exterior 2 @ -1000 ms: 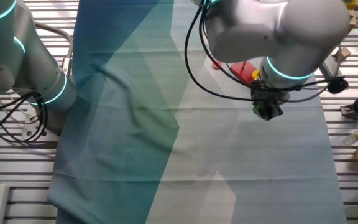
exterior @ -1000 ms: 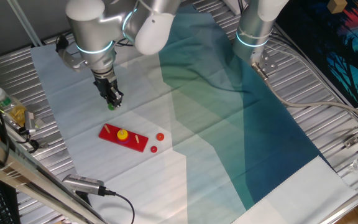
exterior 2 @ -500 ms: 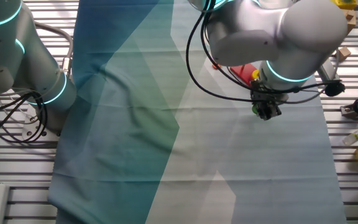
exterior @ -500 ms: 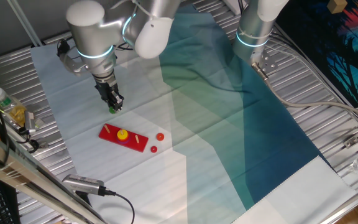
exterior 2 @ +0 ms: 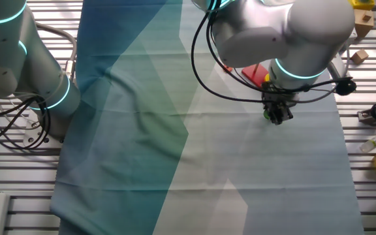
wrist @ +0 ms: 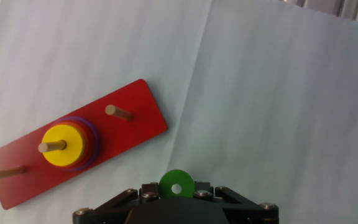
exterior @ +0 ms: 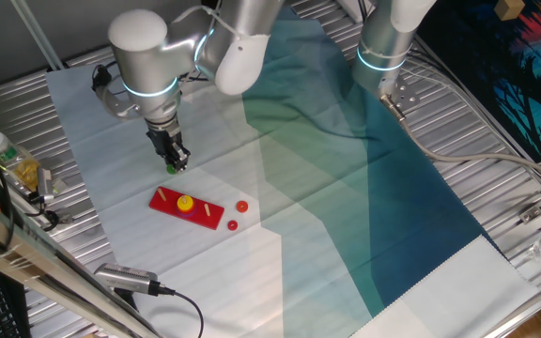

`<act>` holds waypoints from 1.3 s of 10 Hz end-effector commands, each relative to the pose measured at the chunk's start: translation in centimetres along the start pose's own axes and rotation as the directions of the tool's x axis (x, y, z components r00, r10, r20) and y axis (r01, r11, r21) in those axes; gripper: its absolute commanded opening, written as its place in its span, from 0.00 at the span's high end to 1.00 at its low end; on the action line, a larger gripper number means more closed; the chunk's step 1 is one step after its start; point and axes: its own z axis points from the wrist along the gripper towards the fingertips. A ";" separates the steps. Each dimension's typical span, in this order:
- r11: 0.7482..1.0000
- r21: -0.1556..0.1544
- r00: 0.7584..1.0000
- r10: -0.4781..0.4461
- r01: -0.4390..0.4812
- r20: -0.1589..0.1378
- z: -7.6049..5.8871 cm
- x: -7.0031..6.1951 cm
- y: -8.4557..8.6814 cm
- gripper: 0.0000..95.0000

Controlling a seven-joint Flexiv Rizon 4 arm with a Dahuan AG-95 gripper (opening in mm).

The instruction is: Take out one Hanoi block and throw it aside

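Note:
The Hanoi block, a tiny green disc (wrist: pixel 176 182) with a centre hole, sits in my gripper (wrist: pixel 176 186) at the bottom of the hand view; it shows as a green speck at the fingertips in one fixed view (exterior: pixel 171 169) and the other (exterior 2: pixel 267 116). My gripper (exterior: pixel 174 161) is shut on it, above the white cloth, just behind the red Hanoi base (exterior: pixel 187 207). The base (wrist: pixel 79 152) carries three wooden pegs and a yellow disc (wrist: pixel 62 145) on the middle peg, over a purple and a red one.
Two small red discs (exterior: pixel 241 206) (exterior: pixel 232 224) lie on the cloth to the right of the base. A second arm (exterior: pixel 388 42) stands at the back. A bottle (exterior: pixel 7 155) and clutter lie at the left edge, a cable and handle (exterior: pixel 130 279) in front.
My gripper has come down slightly with the green disc still in it. The base and discs have not moved.

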 end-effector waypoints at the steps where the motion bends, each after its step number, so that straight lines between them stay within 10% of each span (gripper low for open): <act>1: 1.000 -0.001 1.000 0.001 -0.001 -0.005 0.0 0.0 0.0 1.00; 12: 0.999 0.006 0.999 -0.041 0.041 -0.020 0.5 0.0 0.0 1.00; 13: 0.999 0.005 0.999 -0.045 0.045 -0.021 0.5 0.0 0.0 0.80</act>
